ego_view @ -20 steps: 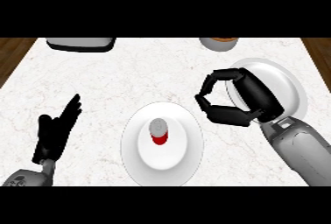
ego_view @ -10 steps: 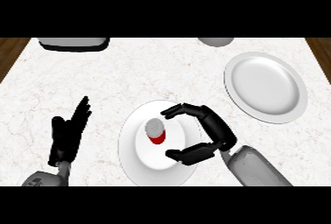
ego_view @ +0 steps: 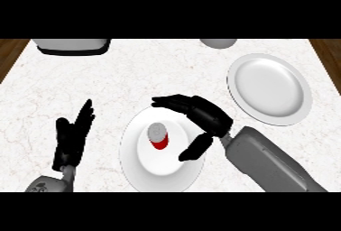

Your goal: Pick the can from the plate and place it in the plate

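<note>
A small can (ego_view: 158,136) with a silver top and red body stands upright near the middle of a white plate (ego_view: 143,169) in front of me. My right hand (ego_view: 203,118) hovers over that plate's right side, fingers arched above the can and thumb below it, with a gap between them and the can. A second white plate (ego_view: 269,88), bare, lies at the right. My left hand (ego_view: 72,135) rests open on the counter to the left, fingers pointing away.
A grey appliance (ego_view: 72,45) sits at the counter's far left edge and a grey round vessel (ego_view: 218,43) at the far edge, right of centre. Dark wood floor shows past both far corners of the white marble counter.
My right hand has swung from over the right plate to the near plate, and its fingers now bracket the can. The left hand moved a little to the right.
</note>
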`<action>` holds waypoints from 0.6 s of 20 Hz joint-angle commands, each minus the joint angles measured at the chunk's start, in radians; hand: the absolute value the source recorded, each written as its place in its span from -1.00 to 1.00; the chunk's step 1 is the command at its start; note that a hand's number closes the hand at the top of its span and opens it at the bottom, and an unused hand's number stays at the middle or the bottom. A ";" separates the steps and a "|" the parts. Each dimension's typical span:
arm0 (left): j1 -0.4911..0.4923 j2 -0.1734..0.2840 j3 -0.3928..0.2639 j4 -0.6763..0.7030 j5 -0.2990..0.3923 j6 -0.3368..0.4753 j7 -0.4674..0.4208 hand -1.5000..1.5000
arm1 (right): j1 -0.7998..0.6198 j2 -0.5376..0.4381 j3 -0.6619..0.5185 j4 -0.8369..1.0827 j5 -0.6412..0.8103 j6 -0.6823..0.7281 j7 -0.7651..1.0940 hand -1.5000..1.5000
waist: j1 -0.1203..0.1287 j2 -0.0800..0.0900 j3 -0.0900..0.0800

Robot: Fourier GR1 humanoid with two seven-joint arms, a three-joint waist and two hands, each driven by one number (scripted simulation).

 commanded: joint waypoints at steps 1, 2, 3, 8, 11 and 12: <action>0.022 -0.017 -0.007 -0.015 -0.017 0.012 -0.006 0.00 | -0.144 0.015 0.021 0.019 0.099 0.050 0.142 -1.00 | 0.001 -0.001 0.000; 0.026 -0.011 0.024 0.023 0.007 -0.017 -0.058 0.00 | -0.120 -0.027 0.051 -0.054 0.116 0.084 0.191 -1.00 | -0.012 -0.004 -0.001; 0.033 0.008 0.022 -0.014 -0.003 -0.011 -0.012 0.00 | -0.128 -0.029 0.034 0.009 0.115 0.121 0.169 -1.00 | -0.004 -0.001 0.000; 0.034 -0.007 0.021 -0.009 -0.007 -0.025 -0.028 0.00 | -0.226 -0.002 0.058 0.025 0.098 0.330 0.330 -1.00 | -0.002 0.000 0.000; 0.016 -0.045 0.017 0.018 -0.028 -0.006 -0.035 0.00 | -0.189 0.067 0.106 0.023 0.146 0.354 0.384 -1.00 | -0.008 0.001 0.000; 0.001 -0.024 0.016 -0.034 -0.046 0.012 0.037 0.00 | -0.225 0.093 0.072 0.046 0.139 0.387 0.418 -1.00 | -0.005 0.000 0.001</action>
